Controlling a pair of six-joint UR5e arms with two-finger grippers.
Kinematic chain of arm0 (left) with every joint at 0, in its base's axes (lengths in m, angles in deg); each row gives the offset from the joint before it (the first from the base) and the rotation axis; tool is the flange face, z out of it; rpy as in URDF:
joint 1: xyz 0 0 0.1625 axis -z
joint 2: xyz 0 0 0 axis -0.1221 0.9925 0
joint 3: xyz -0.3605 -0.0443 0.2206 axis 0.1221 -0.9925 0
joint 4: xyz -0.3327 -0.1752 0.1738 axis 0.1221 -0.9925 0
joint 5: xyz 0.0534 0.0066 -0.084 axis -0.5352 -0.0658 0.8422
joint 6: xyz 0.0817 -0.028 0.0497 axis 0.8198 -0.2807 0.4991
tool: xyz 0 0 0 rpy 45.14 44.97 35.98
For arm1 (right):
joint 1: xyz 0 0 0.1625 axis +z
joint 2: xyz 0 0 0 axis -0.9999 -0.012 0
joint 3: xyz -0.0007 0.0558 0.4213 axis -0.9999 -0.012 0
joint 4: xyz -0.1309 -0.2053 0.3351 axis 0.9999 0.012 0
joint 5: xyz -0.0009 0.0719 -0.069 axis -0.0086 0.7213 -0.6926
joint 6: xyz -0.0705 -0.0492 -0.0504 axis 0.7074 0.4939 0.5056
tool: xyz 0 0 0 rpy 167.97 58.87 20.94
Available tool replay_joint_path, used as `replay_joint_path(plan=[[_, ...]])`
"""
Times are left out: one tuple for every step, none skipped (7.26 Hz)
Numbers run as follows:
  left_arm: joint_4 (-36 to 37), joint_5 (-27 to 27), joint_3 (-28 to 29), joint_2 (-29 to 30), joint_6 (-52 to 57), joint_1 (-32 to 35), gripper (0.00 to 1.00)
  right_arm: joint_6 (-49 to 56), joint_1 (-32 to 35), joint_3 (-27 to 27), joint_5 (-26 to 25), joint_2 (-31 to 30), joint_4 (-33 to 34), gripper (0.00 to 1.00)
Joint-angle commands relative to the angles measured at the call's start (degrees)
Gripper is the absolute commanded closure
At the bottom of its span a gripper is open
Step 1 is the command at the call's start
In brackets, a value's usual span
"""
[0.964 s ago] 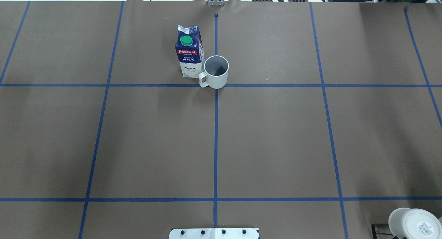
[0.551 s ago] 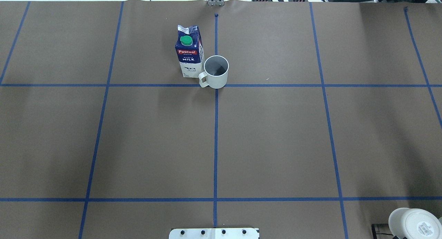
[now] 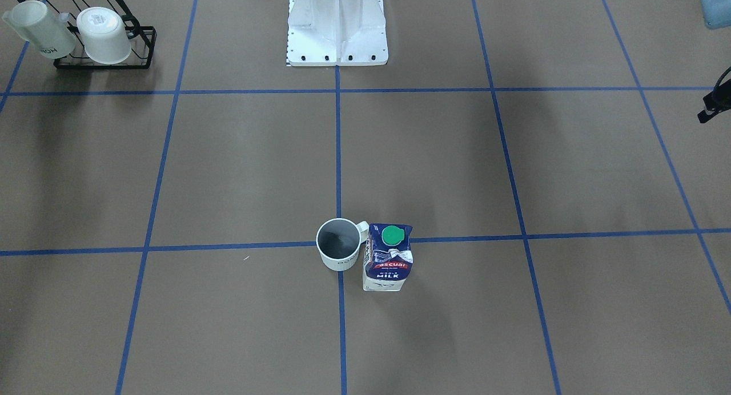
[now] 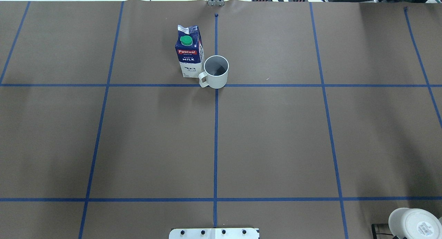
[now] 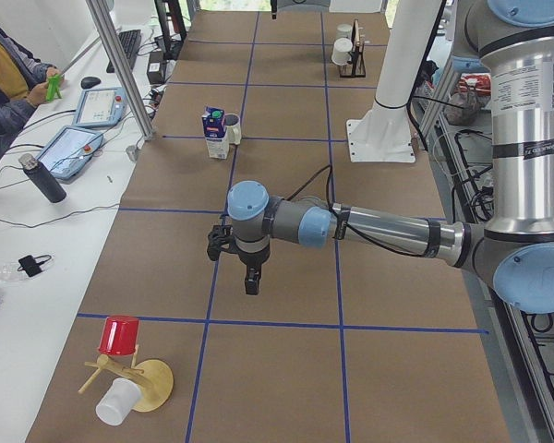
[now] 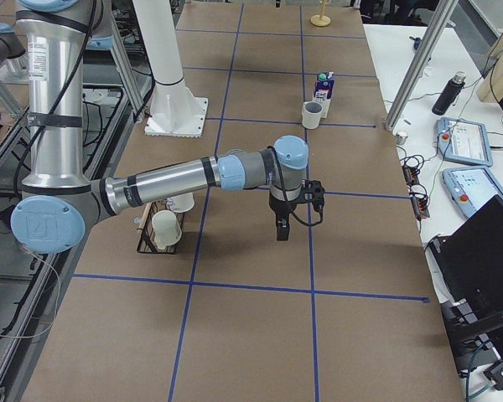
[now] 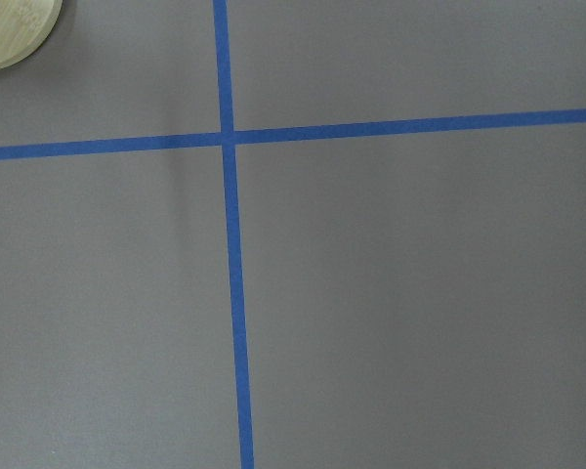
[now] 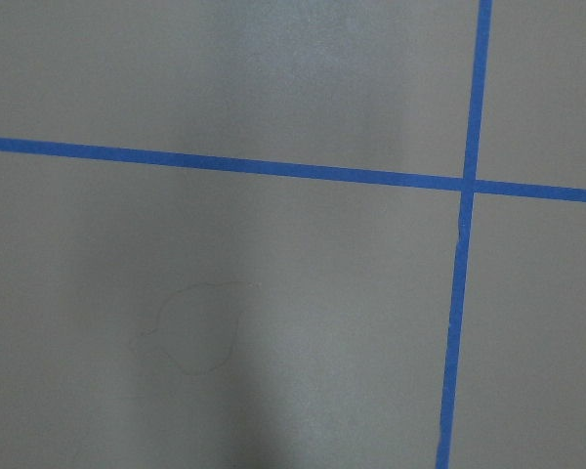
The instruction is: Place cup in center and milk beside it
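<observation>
On the far centre line, the cup [image 4: 216, 73] is sitting upright, the milk [image 4: 188, 54] just left. Both the left gripper [image 5: 249, 281] and the right gripper [image 6: 281, 230] are open.

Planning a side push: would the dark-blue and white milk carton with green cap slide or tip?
The dark-blue and white milk carton stands tall on a narrow base, so a high push probably tips it. Its crumpled top suggests soft walls.
</observation>
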Motion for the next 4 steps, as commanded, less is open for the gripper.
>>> replay_joint_path(plan=[[-0.2,0.0,0.2,0.2,0.0,0.0,0.02,0.3,-0.1,-1.0,0.0,0.5,0.0,0.0],[-0.2,0.0,-0.1,0.2,0.0,0.0,0.02,0.3,-0.1,-1.3,0.0,0.8,0.0,0.0],[-0.2,0.0,-0.2,0.5,0.0,0.0,0.02,0.3,-0.1,-1.4,0.0,0.9,0.0,0.0],[-0.3,0.0,-0.3,0.7,0.0,0.0,0.02,0.3,-0.1,-1.4,0.0,1.0,0.0,0.0]])
